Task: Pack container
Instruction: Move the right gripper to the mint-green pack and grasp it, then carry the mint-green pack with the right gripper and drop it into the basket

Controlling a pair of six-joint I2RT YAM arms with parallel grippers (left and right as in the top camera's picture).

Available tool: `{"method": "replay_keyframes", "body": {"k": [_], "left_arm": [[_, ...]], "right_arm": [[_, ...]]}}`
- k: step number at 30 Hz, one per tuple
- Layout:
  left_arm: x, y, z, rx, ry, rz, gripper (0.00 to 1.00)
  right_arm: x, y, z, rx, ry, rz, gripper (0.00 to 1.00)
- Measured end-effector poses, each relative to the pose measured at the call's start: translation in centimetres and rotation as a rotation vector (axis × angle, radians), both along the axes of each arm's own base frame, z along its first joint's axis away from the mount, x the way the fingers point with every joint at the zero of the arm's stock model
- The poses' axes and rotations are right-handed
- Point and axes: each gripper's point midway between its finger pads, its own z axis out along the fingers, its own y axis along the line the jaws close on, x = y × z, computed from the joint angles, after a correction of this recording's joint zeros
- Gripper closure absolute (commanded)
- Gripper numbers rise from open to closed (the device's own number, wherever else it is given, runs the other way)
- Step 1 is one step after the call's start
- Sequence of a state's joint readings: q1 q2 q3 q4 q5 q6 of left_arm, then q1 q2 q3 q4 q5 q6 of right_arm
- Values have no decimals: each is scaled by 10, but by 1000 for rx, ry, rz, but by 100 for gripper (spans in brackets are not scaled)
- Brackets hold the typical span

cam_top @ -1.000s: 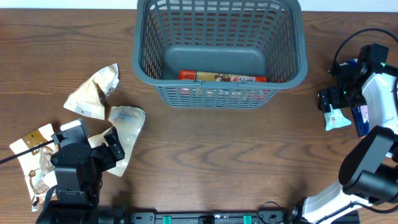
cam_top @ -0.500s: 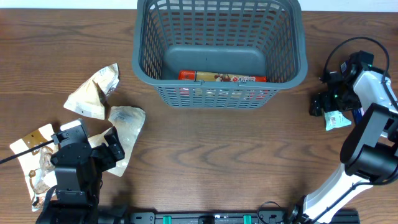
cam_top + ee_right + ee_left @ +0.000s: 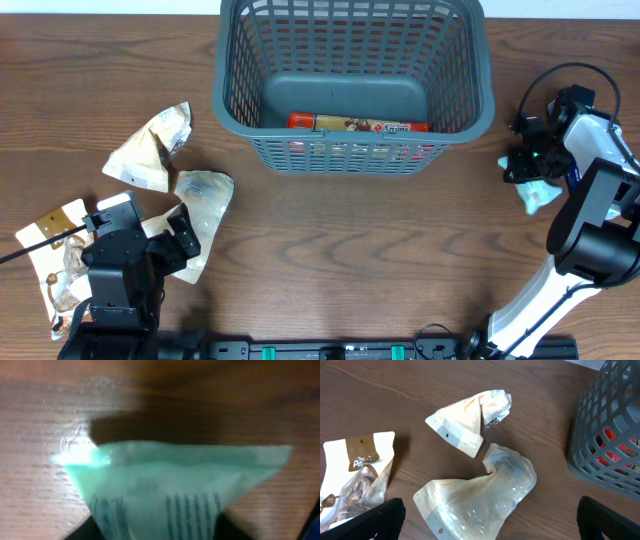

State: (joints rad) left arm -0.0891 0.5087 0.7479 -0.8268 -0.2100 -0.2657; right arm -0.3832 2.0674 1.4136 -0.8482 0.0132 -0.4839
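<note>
Overhead view: container [image 3: 350, 40], a grey-blue slotted basket, stands at the far middle of the brown wooden table [image 3: 350, 250]. One red packet [image 3: 355, 124] lies on its floor along the near wall. On the table left of the basket are a crumpled cream packet [image 3: 150, 150], a second cream packet [image 3: 207, 205] just beside it and nearer, and a brown-and-white pouch [image 3: 50, 255] at the near left edge. Left claw [image 3: 150, 228] sits high over this group, between the pouch and the second cream packet, well apart from the basket. Right claw [image 3: 528, 165] is at the right edge, near the basket's right end but not touching it, at the upper edge of a teal packet [image 3: 540, 195] that lies on the table. Left wrist view: the two cream packets are parted by a narrow strip of table. The pouch is at the left, with printed lettering and brown contents. A corner of the basket is at the right, red showing through its slots. The claw's two black fingers [image 3: 375, 520] appear in the bottom corners, spread wide and pinching nothing. Right wrist view: the teal packet fills the lower middle of the frame, blurred, with dark printed bars and wood grain behind it. This claw is partly open and closing on the packet.
</note>
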Motion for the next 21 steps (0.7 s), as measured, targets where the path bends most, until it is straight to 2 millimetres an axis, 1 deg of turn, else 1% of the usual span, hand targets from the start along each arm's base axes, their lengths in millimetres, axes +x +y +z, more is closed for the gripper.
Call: {"method": "replay_keyframes", "body": {"k": [2, 3, 9, 11, 13, 15, 16, 17, 18, 19, 20, 21], "left_arm": [[0, 0, 0, 0, 0, 0, 2], [0, 0, 0, -1, 0, 0, 1], [0, 0, 0, 0, 0, 0, 1], [0, 0, 0, 0, 0, 0, 1], [0, 0, 0, 0, 0, 0, 1], [0, 0, 0, -1, 0, 0, 1], [0, 0, 0, 0, 0, 0, 2], [0, 0, 0, 0, 0, 0, 1], [0, 0, 0, 0, 0, 0, 2], [0, 0, 0, 0, 0, 0, 1], [0, 0, 0, 0, 0, 0, 2], [0, 0, 0, 0, 0, 0, 1]], "right_arm": [[1, 0, 0, 1, -7, -17, 97], [2, 0, 0, 1, -9, -27, 99], [-1, 4, 5, 22, 10, -87, 99], [2, 7, 12, 29, 13, -90, 99], [17, 7, 30, 23, -22, -91, 99], [41, 7, 60, 8, -99, -90, 99], [55, 9, 82, 0, -152, -87, 99], [70, 11, 109, -5, -219, -84, 99], [80, 13, 129, -11, -270, -82, 99], [91, 15, 154, -18, -336, -80, 99], [103, 20, 191, -27, -430, -73, 99], [110, 25, 220, -34, -500, -64, 99]]}}
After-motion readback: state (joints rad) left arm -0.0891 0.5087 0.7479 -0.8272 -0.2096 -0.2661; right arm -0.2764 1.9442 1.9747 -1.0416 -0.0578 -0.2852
